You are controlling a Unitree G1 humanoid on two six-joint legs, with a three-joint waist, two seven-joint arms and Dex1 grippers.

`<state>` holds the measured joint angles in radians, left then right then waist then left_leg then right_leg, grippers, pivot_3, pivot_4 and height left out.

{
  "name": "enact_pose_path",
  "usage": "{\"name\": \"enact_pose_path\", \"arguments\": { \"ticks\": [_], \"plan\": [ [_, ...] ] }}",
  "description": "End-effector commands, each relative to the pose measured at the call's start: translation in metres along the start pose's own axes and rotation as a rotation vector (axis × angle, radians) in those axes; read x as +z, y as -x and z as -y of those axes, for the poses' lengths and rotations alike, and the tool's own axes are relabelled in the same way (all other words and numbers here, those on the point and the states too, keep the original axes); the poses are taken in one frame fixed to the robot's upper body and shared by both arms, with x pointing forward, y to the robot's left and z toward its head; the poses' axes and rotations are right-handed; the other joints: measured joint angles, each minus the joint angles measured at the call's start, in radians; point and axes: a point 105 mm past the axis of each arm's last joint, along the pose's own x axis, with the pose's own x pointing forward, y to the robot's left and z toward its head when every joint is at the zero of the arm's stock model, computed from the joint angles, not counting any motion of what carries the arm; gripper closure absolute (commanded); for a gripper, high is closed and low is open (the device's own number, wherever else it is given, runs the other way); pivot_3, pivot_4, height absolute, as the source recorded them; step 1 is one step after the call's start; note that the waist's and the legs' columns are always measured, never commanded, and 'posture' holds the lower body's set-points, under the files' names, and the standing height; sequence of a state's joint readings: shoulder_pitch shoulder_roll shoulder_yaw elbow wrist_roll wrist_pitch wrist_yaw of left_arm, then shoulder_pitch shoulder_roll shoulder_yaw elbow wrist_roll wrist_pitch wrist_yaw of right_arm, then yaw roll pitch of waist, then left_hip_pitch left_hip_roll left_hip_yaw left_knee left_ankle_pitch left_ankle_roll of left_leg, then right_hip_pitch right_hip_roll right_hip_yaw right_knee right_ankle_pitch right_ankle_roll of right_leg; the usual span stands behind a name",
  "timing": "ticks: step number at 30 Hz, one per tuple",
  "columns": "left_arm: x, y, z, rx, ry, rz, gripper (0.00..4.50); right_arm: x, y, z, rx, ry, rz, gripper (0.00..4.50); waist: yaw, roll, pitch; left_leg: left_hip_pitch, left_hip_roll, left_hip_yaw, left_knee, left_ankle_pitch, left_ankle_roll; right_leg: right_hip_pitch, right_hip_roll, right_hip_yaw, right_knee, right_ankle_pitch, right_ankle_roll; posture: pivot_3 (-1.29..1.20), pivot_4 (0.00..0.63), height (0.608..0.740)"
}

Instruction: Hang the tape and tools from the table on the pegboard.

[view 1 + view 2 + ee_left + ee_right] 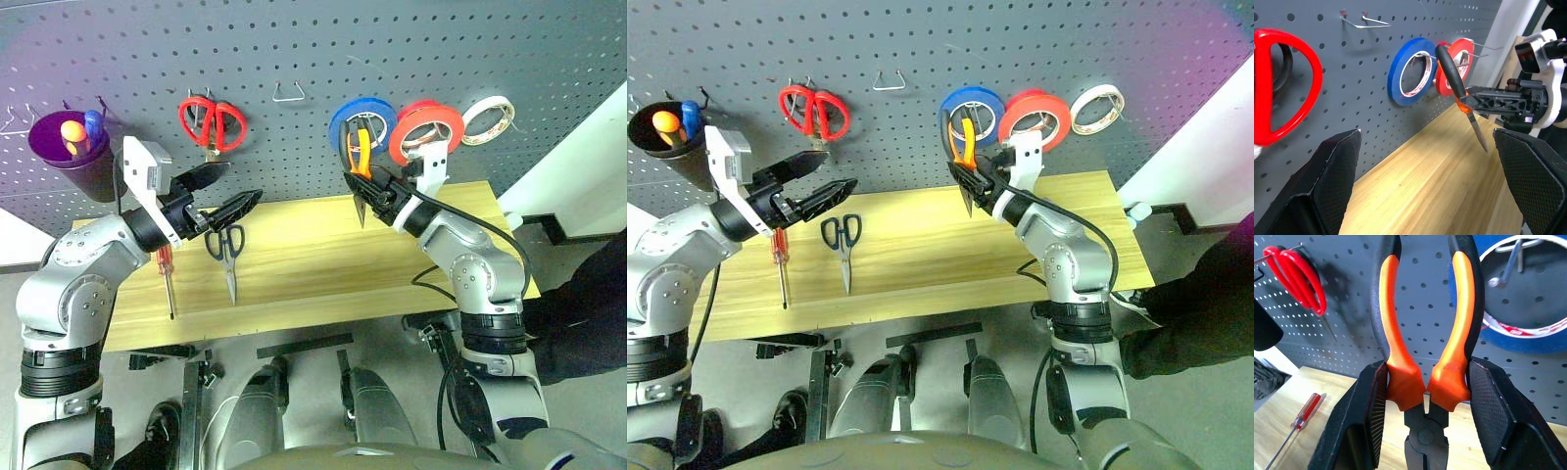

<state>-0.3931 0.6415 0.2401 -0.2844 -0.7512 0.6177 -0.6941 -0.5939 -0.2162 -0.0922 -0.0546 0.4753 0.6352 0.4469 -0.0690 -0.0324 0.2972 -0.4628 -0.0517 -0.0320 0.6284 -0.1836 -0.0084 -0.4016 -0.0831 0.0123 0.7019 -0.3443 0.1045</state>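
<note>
My right gripper is shut on the orange-handled pliers, handles up and nose down, held close to the pegboard in front of the blue roll. The orange-red tape hangs on a hook beside the blue roll. On the table lie the dark-handled scissors and the red-handled screwdriver. My left gripper is open and empty, hovering above the scissors and pointing right along the board.
Red-handled scissors hang on the pegboard at left, with a purple cup of small items further left. A white tape roll hangs at right. An empty wire hook sits in the upper middle.
</note>
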Motion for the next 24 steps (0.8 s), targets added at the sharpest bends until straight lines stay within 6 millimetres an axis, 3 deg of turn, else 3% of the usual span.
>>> {"name": "enact_pose_path", "arguments": {
  "ticks": [1, 9, 24],
  "plan": [
    [0.009, 0.003, 0.004, -0.003, -0.040, 0.024, 0.00, 0.027, -0.003, -0.018, 0.060, 0.046, 0.093, 2.41, 0.000, 0.000, -0.001, 0.000, 0.000, 0.000, 0.000, 0.000, 0.000, 0.000, 0.000, 0.000, 0.000, 0.000, 0.000, -0.06, 0.208, 0.740],
    [0.008, 0.005, 0.004, 0.008, -0.042, 0.025, 0.00, 0.049, -0.012, -0.035, 0.122, 0.066, 0.131, 2.41, 0.001, 0.000, -0.001, 0.000, 0.000, 0.000, 0.001, 0.000, 0.000, 0.000, 0.000, 0.000, 0.001, 0.000, 0.000, -0.03, 0.212, 0.740],
    [0.007, 0.006, 0.005, 0.018, -0.044, 0.034, 0.00, 0.094, -0.031, -0.044, 0.151, 0.105, 0.220, 2.41, 0.002, 0.000, -0.007, 0.000, 0.000, 0.000, 0.001, 0.000, 0.000, 0.000, 0.000, 0.001, 0.002, 0.000, 0.000, -0.01, 0.195, 0.740]
  ]
}}
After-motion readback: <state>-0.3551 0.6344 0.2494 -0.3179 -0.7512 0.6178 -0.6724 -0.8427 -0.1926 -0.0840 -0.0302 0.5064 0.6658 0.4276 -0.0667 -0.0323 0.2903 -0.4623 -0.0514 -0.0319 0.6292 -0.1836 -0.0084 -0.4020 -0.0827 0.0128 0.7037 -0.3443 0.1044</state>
